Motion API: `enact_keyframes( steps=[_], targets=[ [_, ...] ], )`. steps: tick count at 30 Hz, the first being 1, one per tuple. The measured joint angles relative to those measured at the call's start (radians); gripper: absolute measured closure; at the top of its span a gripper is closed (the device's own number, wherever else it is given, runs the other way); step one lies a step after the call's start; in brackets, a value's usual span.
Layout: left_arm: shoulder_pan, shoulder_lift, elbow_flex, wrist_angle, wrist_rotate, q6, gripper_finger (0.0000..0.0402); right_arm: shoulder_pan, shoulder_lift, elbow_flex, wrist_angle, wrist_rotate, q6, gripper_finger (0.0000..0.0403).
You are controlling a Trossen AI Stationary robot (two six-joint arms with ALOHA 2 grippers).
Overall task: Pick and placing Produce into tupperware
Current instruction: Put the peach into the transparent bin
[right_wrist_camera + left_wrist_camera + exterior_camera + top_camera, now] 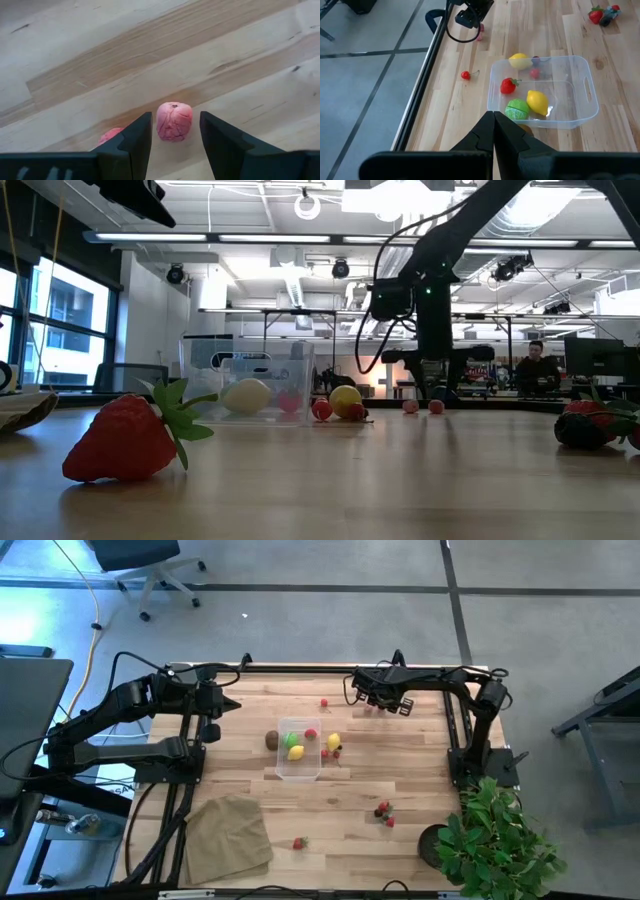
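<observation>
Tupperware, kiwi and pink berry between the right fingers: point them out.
tupperware (299,773): high view, near wall.
kiwi (272,740): high view, middle of fruit.
pink berry (174,121): right wrist view, middle of berry.

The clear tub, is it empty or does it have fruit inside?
Not empty. The tub holds a lemon, a green ball and a strawberry. Another lemon sits outside against its wall.
</observation>
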Motion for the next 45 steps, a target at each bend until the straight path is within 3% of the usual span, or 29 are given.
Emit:
enact_keyframes(
  steps=[11, 45],
  targets=[
    [0.000, 0.000, 0.000, 0.000, 0.000, 0.000, 0.0401, 0.000, 0.042, 0.000, 0.016, -0.036, 0.000, 0.0246],
    [0.000, 0.000, 0.000, 0.000, 0.000, 0.000, 0.0401, -0.002, 0.047, 0.000, 0.028, -0.009, -0.013, 0.0258]
  ],
)
